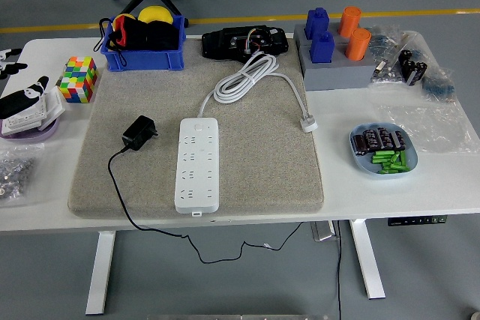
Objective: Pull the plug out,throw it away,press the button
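One plug (139, 132) unplugged beside strip (198, 163) | left hand (9, 61) far left, fingers unclear

My left hand (22, 97) hovers at the table's (450, 185) left edge, apart from the grey mat (285, 177). On the mat the white power strip (198, 163) lies lengthwise, with the black plug (139, 132) just beside it to the left, unplugged, its black cord (120, 200) trailing over the near edge. The strip's white cable (244, 78) coils behind.

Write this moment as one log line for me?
adapter: unplugged, lying on mat left of strip | strip sockets: nothing plugged in | robot hands: only left in view
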You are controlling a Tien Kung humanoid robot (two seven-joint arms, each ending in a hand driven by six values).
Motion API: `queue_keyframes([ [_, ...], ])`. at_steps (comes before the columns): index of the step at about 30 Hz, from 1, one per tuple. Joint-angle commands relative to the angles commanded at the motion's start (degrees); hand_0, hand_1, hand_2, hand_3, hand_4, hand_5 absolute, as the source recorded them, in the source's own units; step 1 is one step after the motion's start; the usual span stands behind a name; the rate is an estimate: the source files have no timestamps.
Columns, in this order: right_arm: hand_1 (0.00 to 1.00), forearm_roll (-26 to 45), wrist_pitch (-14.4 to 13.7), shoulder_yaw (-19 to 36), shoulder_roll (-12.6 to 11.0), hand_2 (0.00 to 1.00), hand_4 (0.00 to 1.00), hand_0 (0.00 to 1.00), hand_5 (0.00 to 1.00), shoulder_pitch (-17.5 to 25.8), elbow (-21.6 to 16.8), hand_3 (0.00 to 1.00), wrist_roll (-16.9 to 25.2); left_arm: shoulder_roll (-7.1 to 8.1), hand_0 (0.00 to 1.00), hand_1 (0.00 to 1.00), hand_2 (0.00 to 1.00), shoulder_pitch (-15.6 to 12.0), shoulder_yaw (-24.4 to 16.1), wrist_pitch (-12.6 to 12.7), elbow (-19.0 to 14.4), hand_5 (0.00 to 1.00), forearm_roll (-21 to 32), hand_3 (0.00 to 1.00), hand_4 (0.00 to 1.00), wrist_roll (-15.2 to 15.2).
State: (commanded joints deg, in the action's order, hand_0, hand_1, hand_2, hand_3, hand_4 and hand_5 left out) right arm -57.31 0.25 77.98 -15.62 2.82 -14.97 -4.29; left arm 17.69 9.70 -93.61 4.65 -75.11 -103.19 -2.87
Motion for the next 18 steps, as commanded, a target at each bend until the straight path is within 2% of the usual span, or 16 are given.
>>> queue_keyframes([
  [18, 0.679, -0.4, 0.0, 1.9, 1.1, 0.660, 0.750, 0.726, 0.613, 0.9, 0.0, 0.654, 0.0, -0.61, 0.777, 0.756, 0.726, -0.8, 0.4, -0.3, -1.2, 0.356, 0.0, 0.869, 0.720, 0.0],
])
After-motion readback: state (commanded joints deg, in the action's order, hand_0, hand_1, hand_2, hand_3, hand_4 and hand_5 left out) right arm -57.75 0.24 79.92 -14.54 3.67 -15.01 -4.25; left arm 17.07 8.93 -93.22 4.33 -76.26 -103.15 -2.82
